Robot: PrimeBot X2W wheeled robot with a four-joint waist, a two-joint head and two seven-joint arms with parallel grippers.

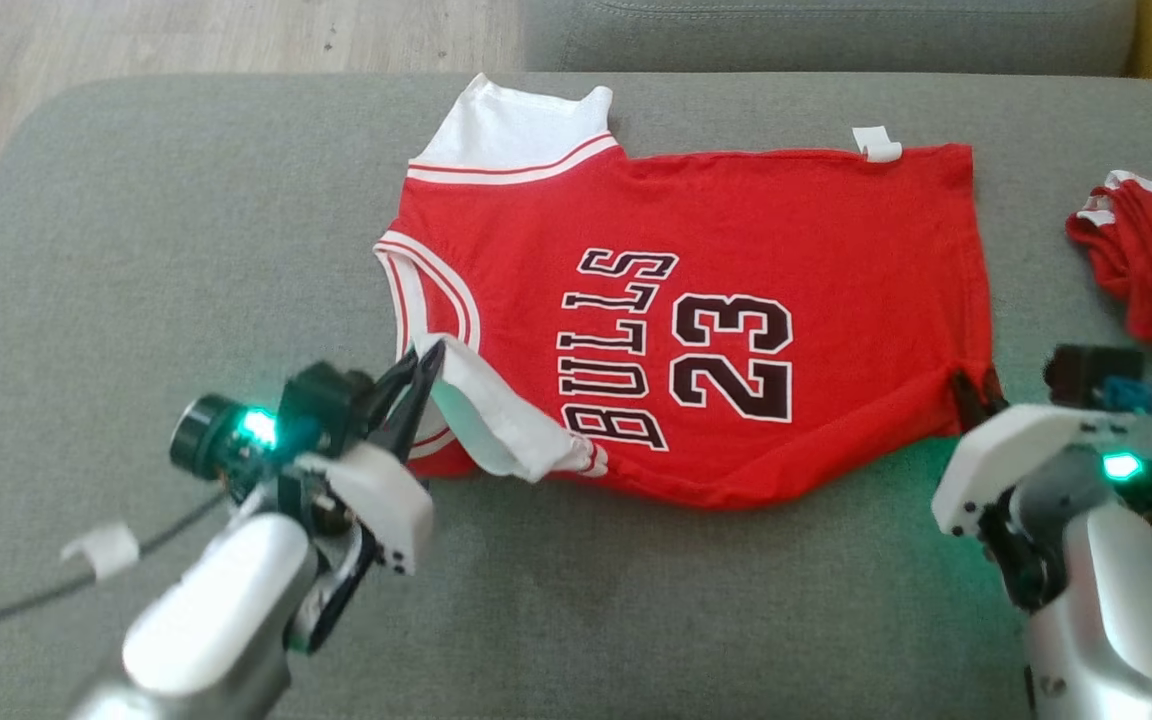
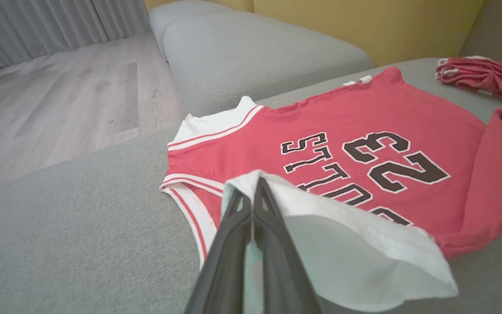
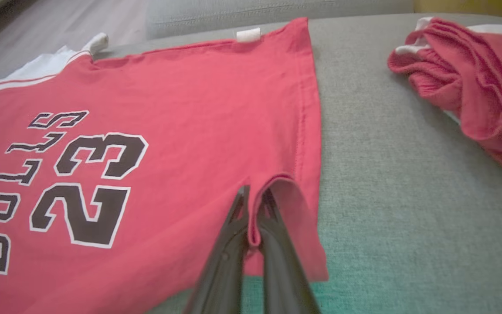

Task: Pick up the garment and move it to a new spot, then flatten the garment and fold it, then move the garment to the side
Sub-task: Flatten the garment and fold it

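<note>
Left gripper (image 1: pixel 424 368) clenched on the white shoulder strap of the jersey (image 1: pixel 786 220); right gripper (image 1: pixel 974 388) clenched on its near hem corner. Jersey lies on the grey cushion (image 1: pixel 166 260) between and beyond them, long axis left-right, neck toward the left gripper. Right wrist view shows the hem fold pinched. Second red garment (image 1: pixel 1151 270), probably shorts, lies right of the right gripper.
</note>
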